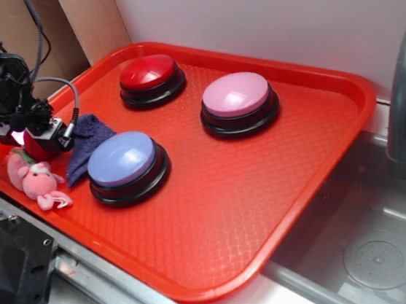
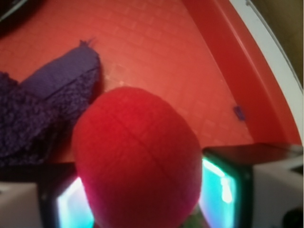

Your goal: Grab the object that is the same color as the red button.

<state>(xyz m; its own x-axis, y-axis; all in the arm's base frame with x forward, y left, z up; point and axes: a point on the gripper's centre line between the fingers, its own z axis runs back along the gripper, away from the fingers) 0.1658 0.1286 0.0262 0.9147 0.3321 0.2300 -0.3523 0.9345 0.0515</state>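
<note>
The red plush strawberry fills the wrist view, pressed between the two glowing pads. My gripper is shut on this strawberry at the tray's left corner, just above the tray floor. The red button, a glossy red dome on a black base, stands at the tray's far side, well away from the gripper.
The pink plush bunny lies just in front of the gripper. A purple-blue cloth lies right of it, beside the lavender-blue button. A pink button stands further right. The red tray has a raised rim; a sink lies right.
</note>
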